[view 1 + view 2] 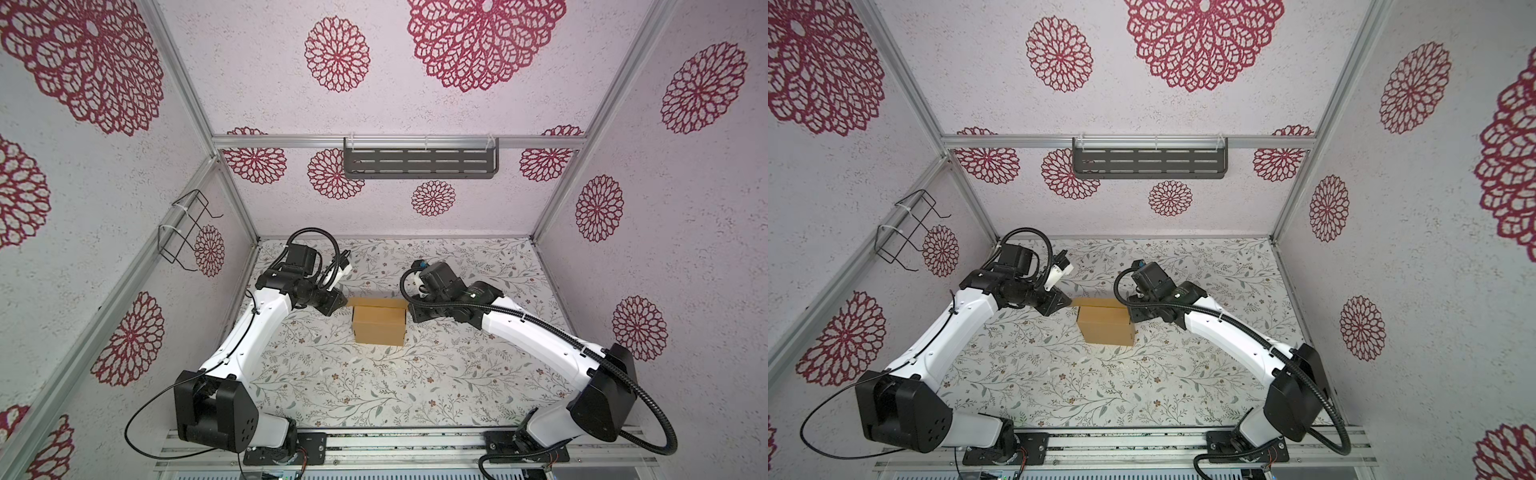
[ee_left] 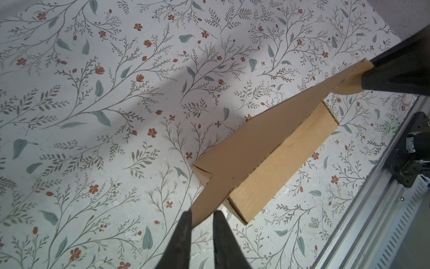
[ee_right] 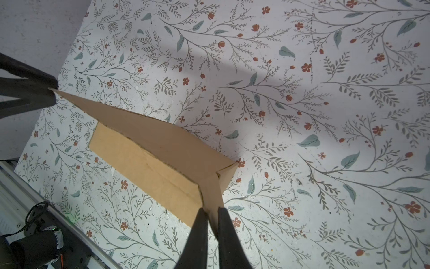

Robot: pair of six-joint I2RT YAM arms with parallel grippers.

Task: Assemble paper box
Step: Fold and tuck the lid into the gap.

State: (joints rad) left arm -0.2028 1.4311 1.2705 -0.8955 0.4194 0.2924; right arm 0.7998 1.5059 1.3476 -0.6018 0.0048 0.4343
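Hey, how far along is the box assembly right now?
Done: the paper box already stands box-shaped on the table. In hand: the right gripper pinches one end of its open lid flap; the left gripper straddles the other end. Remaining: likely folding that flap down and tucking it shut.

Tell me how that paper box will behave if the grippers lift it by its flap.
The paper box probably feels light, since it is thin cardboard. Its raised flap will likely hinge or bend rather than carry the box stiffly, since the left gripper and right gripper meet only its corners. It may slide on the table.
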